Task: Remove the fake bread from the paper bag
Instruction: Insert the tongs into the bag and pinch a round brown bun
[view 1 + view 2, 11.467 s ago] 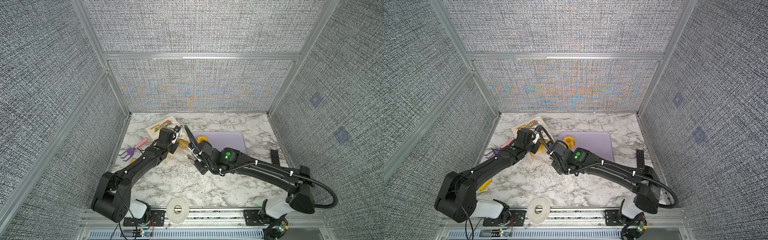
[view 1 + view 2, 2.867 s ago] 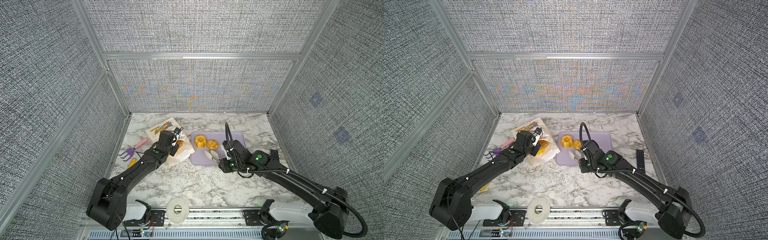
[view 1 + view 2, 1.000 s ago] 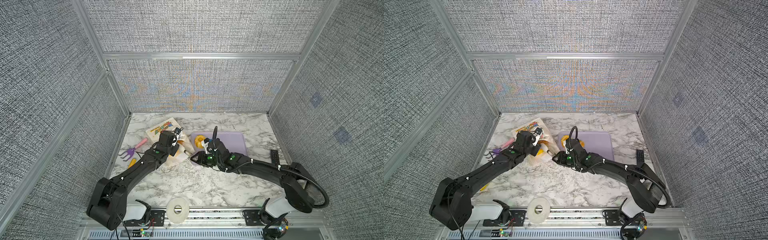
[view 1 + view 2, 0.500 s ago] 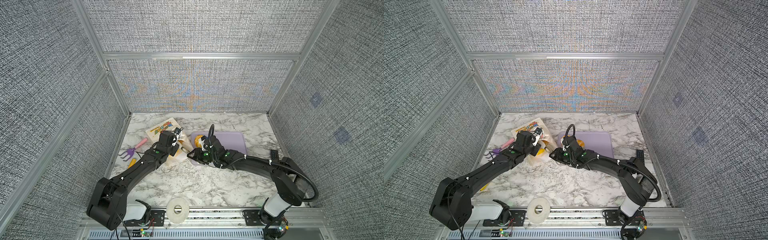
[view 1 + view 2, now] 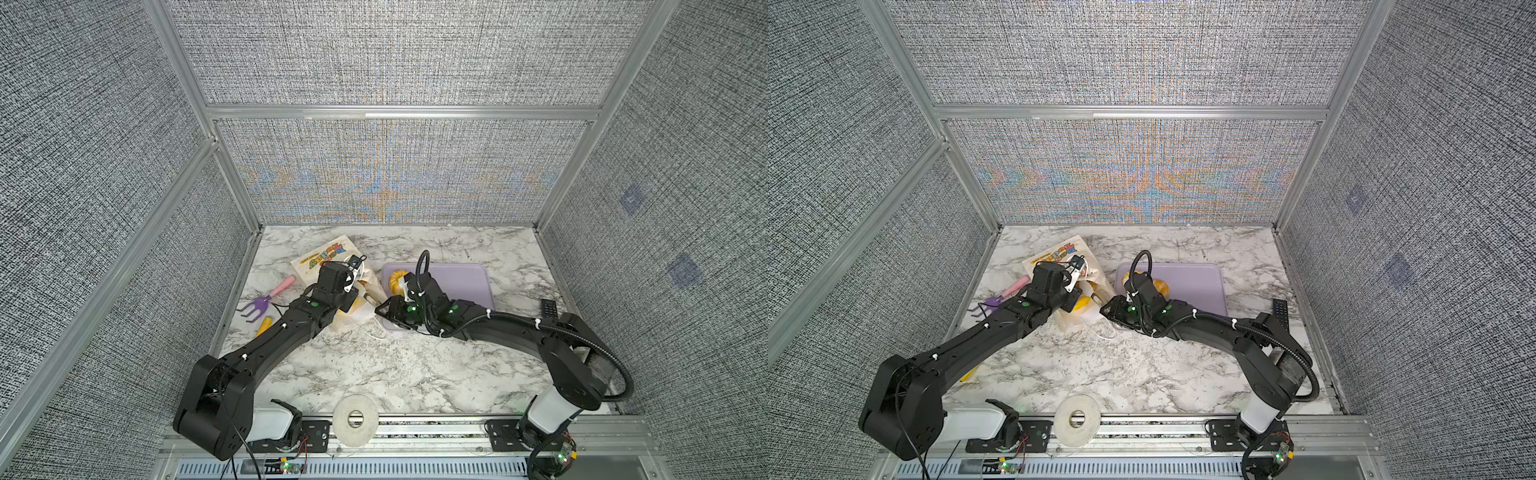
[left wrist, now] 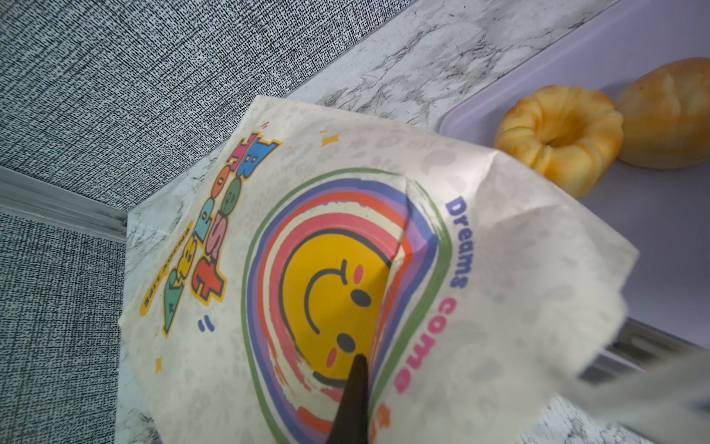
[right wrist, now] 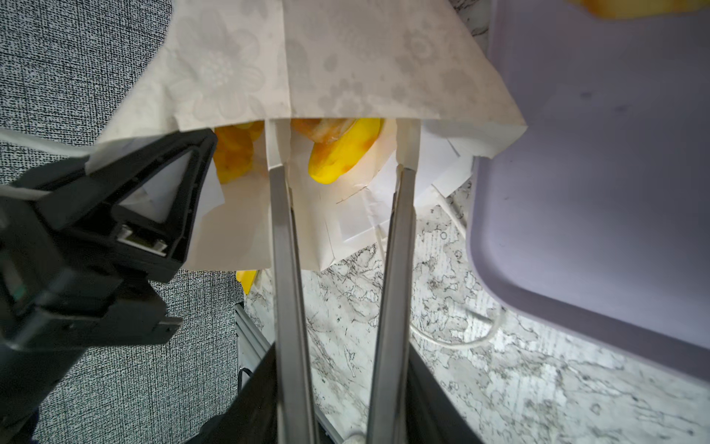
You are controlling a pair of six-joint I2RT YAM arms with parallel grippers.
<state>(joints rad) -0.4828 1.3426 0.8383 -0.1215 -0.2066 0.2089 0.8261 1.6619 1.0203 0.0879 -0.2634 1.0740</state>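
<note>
The paper bag [image 5: 318, 262] lies on its side at the back left, its mouth towards the purple tray [image 5: 457, 276]. My left gripper [image 5: 360, 286] is shut on the bag's upper wall; one black finger [image 6: 355, 399] presses on the smiley print [image 6: 330, 292] and the other is hidden under the paper. My right gripper [image 7: 341, 134] is open, its fingers reaching into the bag's mouth. A yellow fake bread [image 7: 342, 153] lies between them, touching neither, and another [image 7: 232, 157] shows beside it. A fluted ring bun [image 6: 561, 134] and a round roll [image 6: 668, 115] lie on the tray.
A purple toy fork [image 5: 266, 301] with a pink handle and a yellow toy [image 5: 264, 326] lie by the left wall. A black remote [image 5: 549, 309] sits right of the tray. The bag's white cord handle [image 5: 376, 332] trails on the marble. A tape roll [image 5: 355, 417] rests on the front rail.
My right gripper has moved left from the tray's edge into the bag's mouth. The left gripper still holds the bag's wall in the same place.
</note>
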